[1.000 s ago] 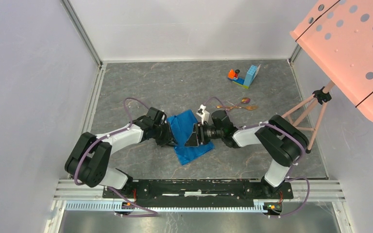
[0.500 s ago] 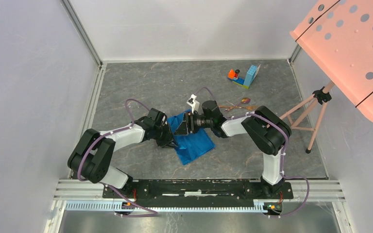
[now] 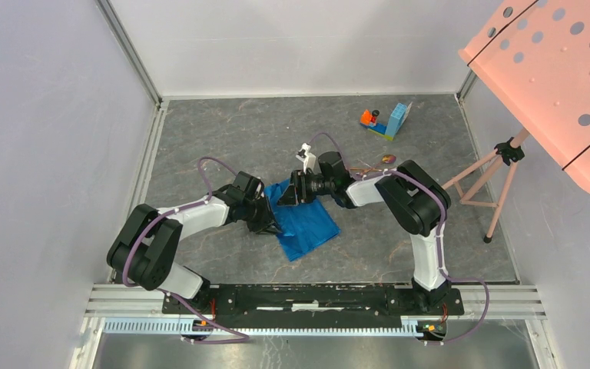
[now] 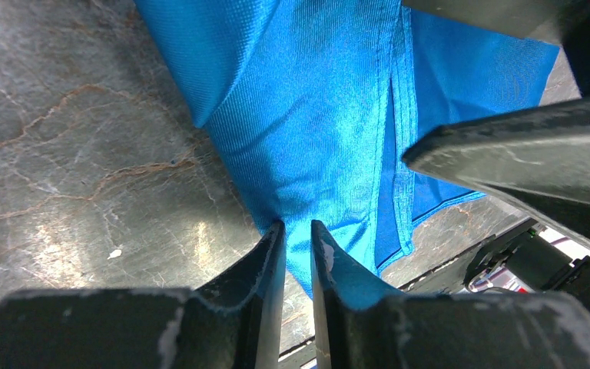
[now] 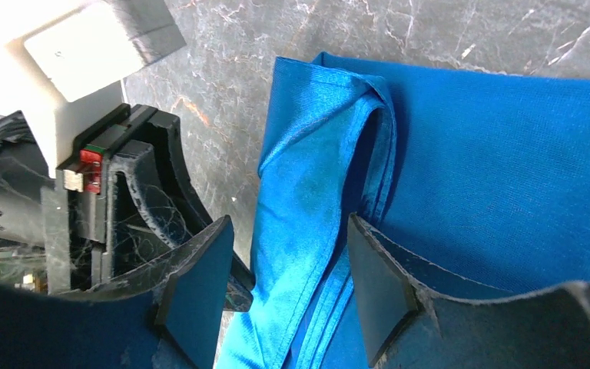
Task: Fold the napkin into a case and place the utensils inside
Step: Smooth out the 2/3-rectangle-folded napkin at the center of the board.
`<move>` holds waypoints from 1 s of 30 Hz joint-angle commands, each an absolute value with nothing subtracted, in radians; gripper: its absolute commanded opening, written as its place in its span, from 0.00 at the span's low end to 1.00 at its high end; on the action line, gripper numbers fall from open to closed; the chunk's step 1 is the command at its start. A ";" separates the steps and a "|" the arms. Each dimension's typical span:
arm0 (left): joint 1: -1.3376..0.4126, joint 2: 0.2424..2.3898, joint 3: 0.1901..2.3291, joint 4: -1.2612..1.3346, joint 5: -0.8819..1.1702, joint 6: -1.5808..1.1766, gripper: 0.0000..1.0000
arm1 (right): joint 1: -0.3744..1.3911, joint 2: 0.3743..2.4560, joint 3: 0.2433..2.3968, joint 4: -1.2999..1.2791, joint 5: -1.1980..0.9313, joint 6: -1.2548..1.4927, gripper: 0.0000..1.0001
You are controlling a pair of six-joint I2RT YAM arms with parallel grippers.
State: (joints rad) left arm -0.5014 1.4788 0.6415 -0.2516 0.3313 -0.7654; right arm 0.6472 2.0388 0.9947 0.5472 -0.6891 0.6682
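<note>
One napkin (image 4: pixel 315 115) edge in left tool (image 4: pixel 297 234) | right tool (image 5: pixel 289 231) astride fold (agape)

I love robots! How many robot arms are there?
2. The left arm is on the left, its left gripper pinching the napkin. The right arm is on the right, its right gripper open around a raised fold.

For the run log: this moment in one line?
stage: folding | left end effector: pinching napkin | right end effector: open, straddling fold | utensils: outside napkin
</note>
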 commanded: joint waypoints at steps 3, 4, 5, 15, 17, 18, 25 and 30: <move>-0.506 1.498 0.615 -0.250 0.291 -0.765 0.25 | 0.652 2.072 1.035 0.553 -0.704 0.645 0.60; -0.506 1.496 0.614 -0.248 0.290 -0.766 0.25 | 0.651 2.075 1.033 0.560 -0.711 0.651 0.60; -0.506 1.495 0.614 -0.248 0.291 -0.767 0.25 | 0.653 2.072 1.024 0.574 -0.719 0.661 0.58; -0.505 1.491 0.624 -0.240 0.289 -0.774 0.25 | 0.678 2.007 0.898 0.696 -0.767 0.729 0.51; -0.505 1.486 0.625 -0.236 0.291 -0.778 0.25 | 0.679 1.994 0.866 0.736 -0.782 0.754 0.51; -0.506 1.479 0.626 -0.234 0.294 -0.778 0.25 | 0.679 1.987 0.846 0.752 -0.788 0.762 0.51; -0.505 1.460 0.631 -0.235 0.290 -0.782 0.25 | 0.688 1.904 0.714 0.870 -0.811 0.832 0.50; -0.505 1.455 0.634 -0.231 0.295 -0.786 0.25 | 0.704 1.902 0.667 0.917 -0.815 0.855 0.46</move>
